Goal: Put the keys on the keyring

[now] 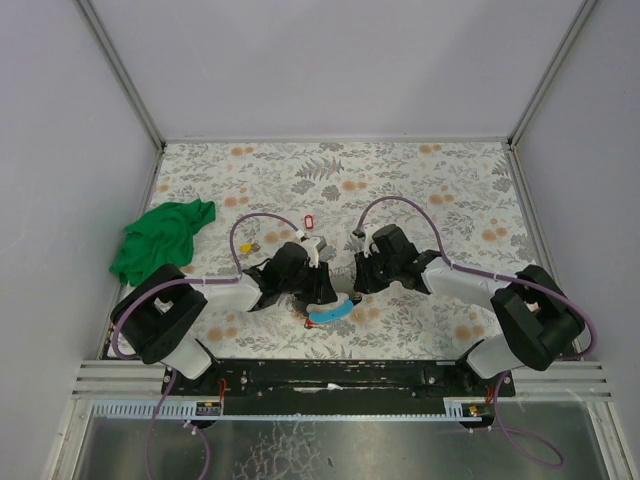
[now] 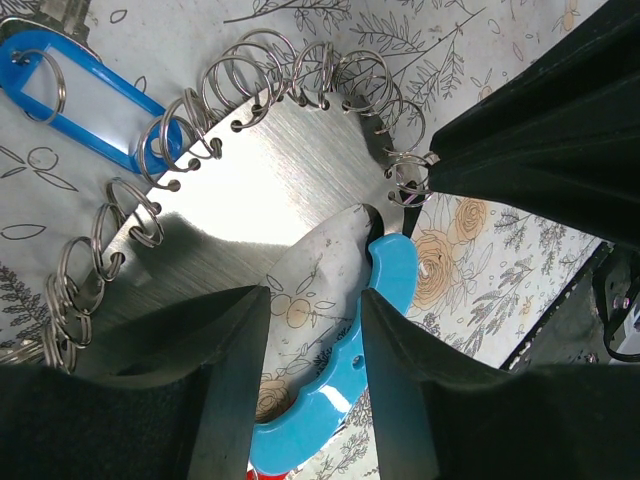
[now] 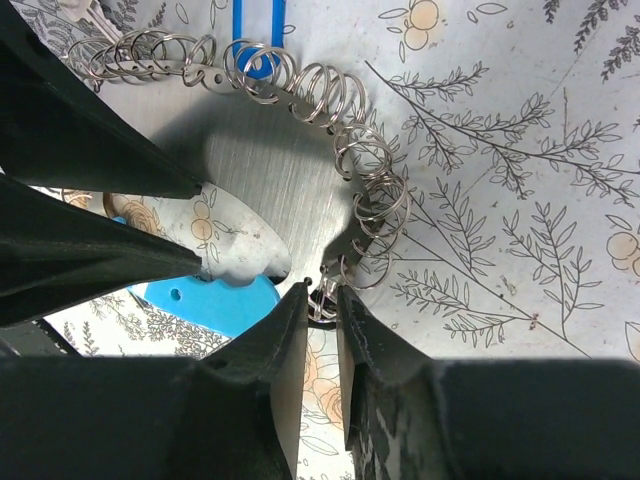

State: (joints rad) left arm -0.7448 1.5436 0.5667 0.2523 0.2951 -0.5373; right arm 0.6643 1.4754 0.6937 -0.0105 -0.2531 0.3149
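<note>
The keyring is a brushed metal plate [image 2: 270, 170] with a blue handle [image 2: 390, 275], its rim lined with several split rings [image 2: 245, 75]. My left gripper [image 2: 310, 300] is partly open across the blue handle [image 1: 330, 312]. A key with a blue tag [image 2: 80, 95] hangs on one ring at the plate's far side. My right gripper [image 3: 322, 292] stands slightly open at the plate's [image 3: 270, 170] edge, with one small ring [image 3: 325, 295] between its tips. A key with a red tag [image 1: 308, 221] lies loose on the table beyond both grippers.
A crumpled green cloth [image 1: 160, 240] lies at the left of the floral tablecloth [image 1: 450, 190]. A small yellowish item [image 1: 250, 243] sits beside the left arm's cable. White walls close in the table on three sides.
</note>
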